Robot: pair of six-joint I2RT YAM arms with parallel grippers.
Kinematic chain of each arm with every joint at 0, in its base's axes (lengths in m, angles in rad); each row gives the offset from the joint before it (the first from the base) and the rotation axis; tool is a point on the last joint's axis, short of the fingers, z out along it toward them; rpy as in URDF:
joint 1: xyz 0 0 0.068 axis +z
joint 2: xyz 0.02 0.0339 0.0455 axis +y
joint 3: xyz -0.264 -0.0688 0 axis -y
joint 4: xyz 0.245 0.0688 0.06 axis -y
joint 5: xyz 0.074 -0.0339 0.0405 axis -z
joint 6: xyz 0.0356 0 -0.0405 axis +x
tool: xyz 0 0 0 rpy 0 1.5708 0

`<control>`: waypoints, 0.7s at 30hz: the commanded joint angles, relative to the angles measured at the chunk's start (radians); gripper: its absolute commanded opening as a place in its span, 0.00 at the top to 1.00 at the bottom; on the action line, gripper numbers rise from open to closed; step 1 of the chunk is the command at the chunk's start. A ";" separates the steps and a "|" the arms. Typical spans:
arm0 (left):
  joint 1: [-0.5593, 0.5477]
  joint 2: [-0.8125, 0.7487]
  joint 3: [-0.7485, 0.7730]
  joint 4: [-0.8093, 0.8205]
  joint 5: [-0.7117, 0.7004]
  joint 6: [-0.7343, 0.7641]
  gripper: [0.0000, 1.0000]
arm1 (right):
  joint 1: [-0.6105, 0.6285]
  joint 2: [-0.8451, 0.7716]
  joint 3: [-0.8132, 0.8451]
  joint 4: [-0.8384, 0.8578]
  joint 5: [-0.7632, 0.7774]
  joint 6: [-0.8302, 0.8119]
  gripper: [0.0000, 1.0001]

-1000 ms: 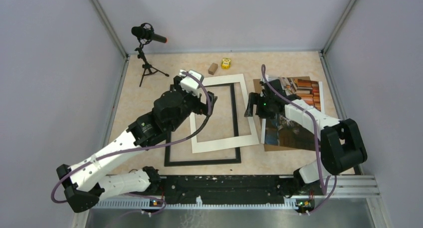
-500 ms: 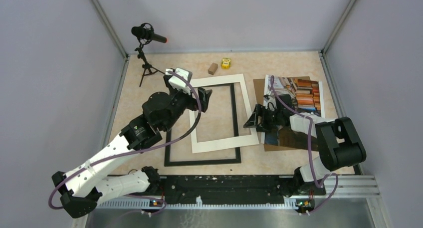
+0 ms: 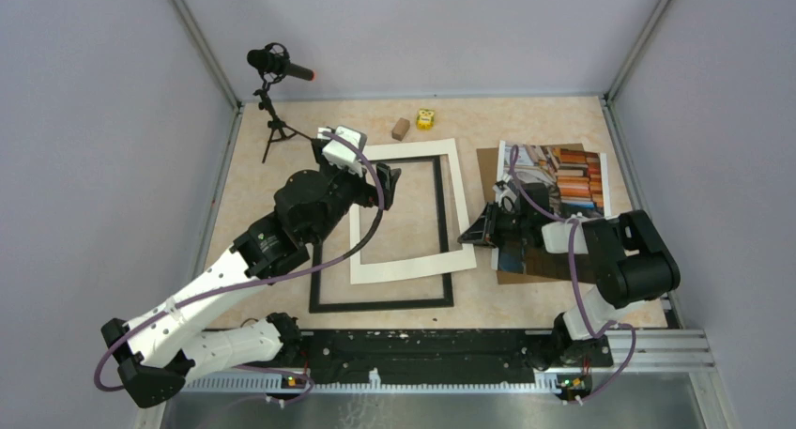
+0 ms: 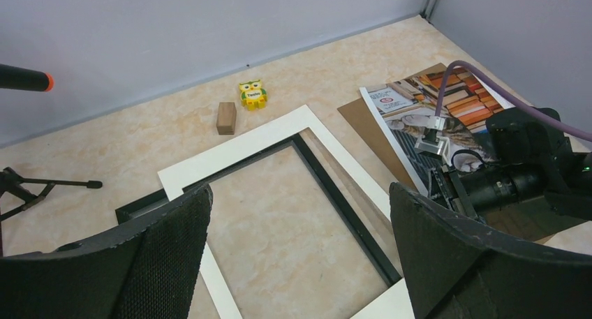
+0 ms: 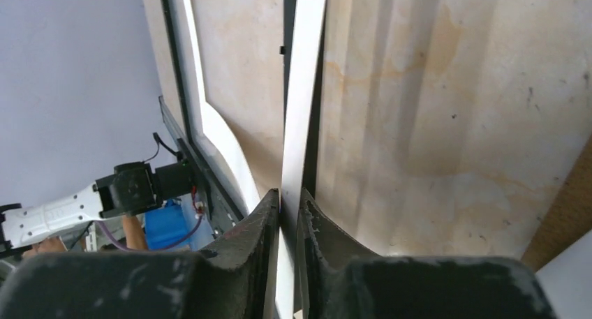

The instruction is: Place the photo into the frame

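The photo lies face up on brown cardboard at the right; it also shows in the left wrist view. The black frame lies flat mid-table, with a white mat board skewed on top of it. My right gripper is low at the mat's right edge, shut on that thin white edge, which runs between its fingertips. My left gripper hovers over the frame's far-left part, wide open and empty, with the frame bar and the mat below it.
A microphone on a small tripod stands at the far left. A wooden block and a yellow owl toy sit near the back wall. Walls enclose the table on three sides.
My right gripper dropped to the mat's right edge and shut on it. The mat slid slightly left. My left arm drew back a little, still open.
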 commanded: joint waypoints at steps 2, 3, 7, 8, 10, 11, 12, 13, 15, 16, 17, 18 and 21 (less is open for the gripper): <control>0.007 0.006 -0.011 0.042 0.008 -0.006 0.01 | -0.006 -0.009 -0.029 0.186 -0.060 0.093 0.97; 0.007 0.010 -0.011 0.042 0.008 -0.006 0.01 | -0.006 -0.016 -0.046 0.217 -0.072 0.117 1.00; 0.010 0.020 -0.009 0.039 0.017 -0.009 0.01 | 0.009 -0.074 -0.100 0.241 -0.059 0.162 1.00; 0.010 0.020 -0.010 0.041 0.019 -0.010 0.01 | 0.020 -0.090 -0.112 0.243 -0.045 0.175 1.00; 0.013 0.021 -0.014 0.044 0.023 -0.012 0.01 | 0.047 -0.119 -0.126 0.237 -0.024 0.189 1.00; 0.015 0.023 -0.013 0.043 0.024 -0.012 0.01 | 0.060 -0.128 -0.124 0.219 -0.017 0.186 1.00; 0.016 0.025 -0.011 0.041 0.025 -0.012 0.01 | 0.068 -0.139 -0.121 0.192 -0.012 0.176 1.00; 0.019 0.027 -0.010 0.040 0.026 -0.014 0.01 | 0.072 -0.149 -0.118 0.168 -0.009 0.168 1.00; 0.019 0.027 -0.009 0.038 0.031 -0.018 0.01 | 0.075 -0.167 -0.118 0.144 -0.001 0.170 1.00; 0.019 0.026 -0.011 0.040 0.035 -0.018 0.01 | 0.079 -0.174 -0.122 0.147 0.004 0.184 1.00; 0.018 0.025 -0.014 0.042 0.036 -0.020 0.01 | 0.085 -0.179 -0.125 0.157 0.005 0.205 1.00; 0.020 0.025 -0.014 0.042 0.036 -0.020 0.01 | 0.094 -0.185 -0.128 0.169 0.004 0.236 1.00; 0.022 0.028 -0.011 0.040 0.035 -0.019 0.01 | 0.128 -0.204 -0.129 0.186 0.030 0.293 1.00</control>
